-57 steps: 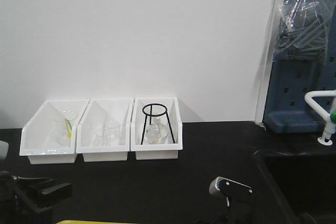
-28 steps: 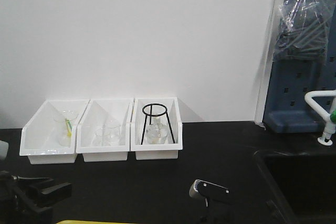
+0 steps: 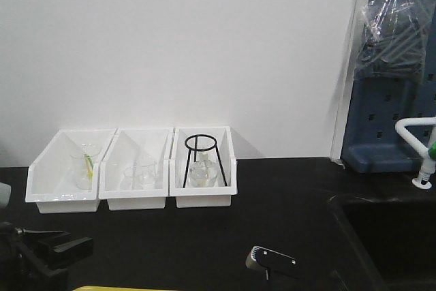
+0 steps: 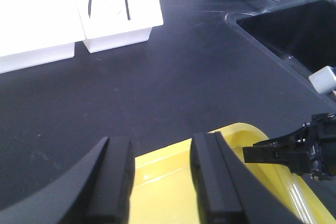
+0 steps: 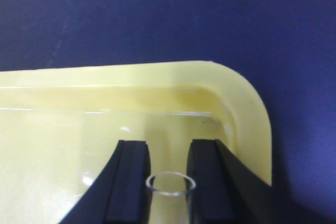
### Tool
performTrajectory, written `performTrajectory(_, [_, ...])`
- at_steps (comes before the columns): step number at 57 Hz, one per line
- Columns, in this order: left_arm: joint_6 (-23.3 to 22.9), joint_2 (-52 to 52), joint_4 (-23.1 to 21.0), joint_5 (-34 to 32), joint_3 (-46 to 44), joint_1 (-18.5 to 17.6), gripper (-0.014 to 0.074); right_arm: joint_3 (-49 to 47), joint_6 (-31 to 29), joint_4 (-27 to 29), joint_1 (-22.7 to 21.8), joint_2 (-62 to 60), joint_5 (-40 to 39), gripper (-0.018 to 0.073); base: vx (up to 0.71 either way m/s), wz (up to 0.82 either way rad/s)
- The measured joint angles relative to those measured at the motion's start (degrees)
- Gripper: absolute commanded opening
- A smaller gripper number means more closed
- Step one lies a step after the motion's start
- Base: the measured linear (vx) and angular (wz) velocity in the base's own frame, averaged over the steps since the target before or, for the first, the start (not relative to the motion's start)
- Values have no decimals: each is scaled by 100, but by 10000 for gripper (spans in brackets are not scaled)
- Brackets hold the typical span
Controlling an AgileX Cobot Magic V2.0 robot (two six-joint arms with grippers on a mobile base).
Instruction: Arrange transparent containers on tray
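Note:
A narrow clear glass tube (image 5: 170,184) with a round rimmed mouth stands upright between the fingers of my right gripper (image 5: 169,148), which is shut on it. The tube stands in the far right corner of the yellow tray (image 5: 247,108). From the left wrist view, the right gripper (image 4: 273,153) reaches in over the tray's right end (image 4: 247,132), and the tube (image 4: 295,199) shows faintly below it. My left gripper (image 4: 161,145) is open and holds nothing, hovering over the tray's far rim. In the front view the left gripper (image 3: 65,249) sits at bottom left.
Three white bins (image 3: 68,199) stand in a row at the back wall, holding glassware and a black tripod stand (image 3: 202,158). A recessed black sink (image 3: 388,236) lies at right, with a white tap (image 3: 424,161) behind it. The right arm's wrist (image 3: 272,262) is low at centre.
My right arm has swung left and sunk lower in the front view. The left arm has not moved.

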Motion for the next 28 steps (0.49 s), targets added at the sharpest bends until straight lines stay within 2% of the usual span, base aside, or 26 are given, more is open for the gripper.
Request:
performTrajectory(6, [0,0,0,0,0,0,401,0,0,0,0,0,0,384,0,0])
performTrajectory(12, [0,0,0,0,0,0,401,-22,0,0,5,0,-30,426,0,0])
performTrajectory(20, [0,0,0,0,0,0,382,-29,-17,0,5,-14,-39,428,0,0])
performTrajectory(28, [0,0,0,-20,0,0,274,-29,-23,-138,5,-115,-6,396,0,0])
